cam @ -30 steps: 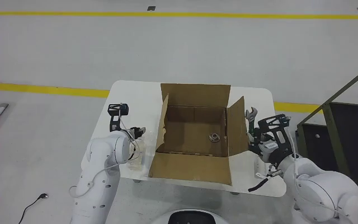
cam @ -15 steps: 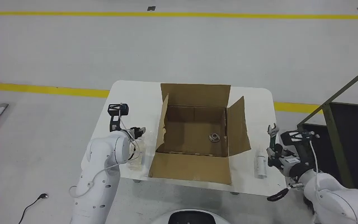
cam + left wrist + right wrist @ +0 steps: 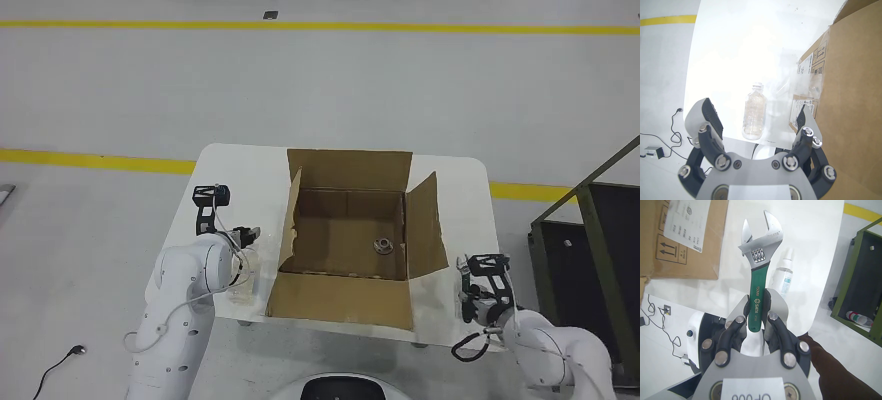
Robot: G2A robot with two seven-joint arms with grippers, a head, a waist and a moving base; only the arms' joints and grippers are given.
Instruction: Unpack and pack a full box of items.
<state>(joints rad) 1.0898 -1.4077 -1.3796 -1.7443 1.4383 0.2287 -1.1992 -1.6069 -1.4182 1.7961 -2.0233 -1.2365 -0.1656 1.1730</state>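
Observation:
An open cardboard box (image 3: 345, 300) stands mid-table with a small round metal part (image 3: 382, 245) on its floor. My right gripper (image 3: 757, 303) is shut on the green handle of an adjustable wrench (image 3: 761, 247), steel head pointing away, above the table's front right corner (image 3: 476, 296). The box's side (image 3: 683, 237) lies off to one side of the wrench. My left gripper (image 3: 757, 114) hangs open over a clear plastic bottle (image 3: 754, 113) lying near the table's front left edge (image 3: 242, 283), fingers either side of it without touching.
A white spray bottle (image 3: 785, 275) lies on the table just beyond the wrench. A clear plastic bag (image 3: 806, 87) leans on the box's side by the clear bottle. A green metal cart (image 3: 590, 240) stands right of the white table (image 3: 240, 170).
The right arm carried the wrench away from the box's right flap, out past the table's right edge, then back to the front right corner. The left arm has not moved.

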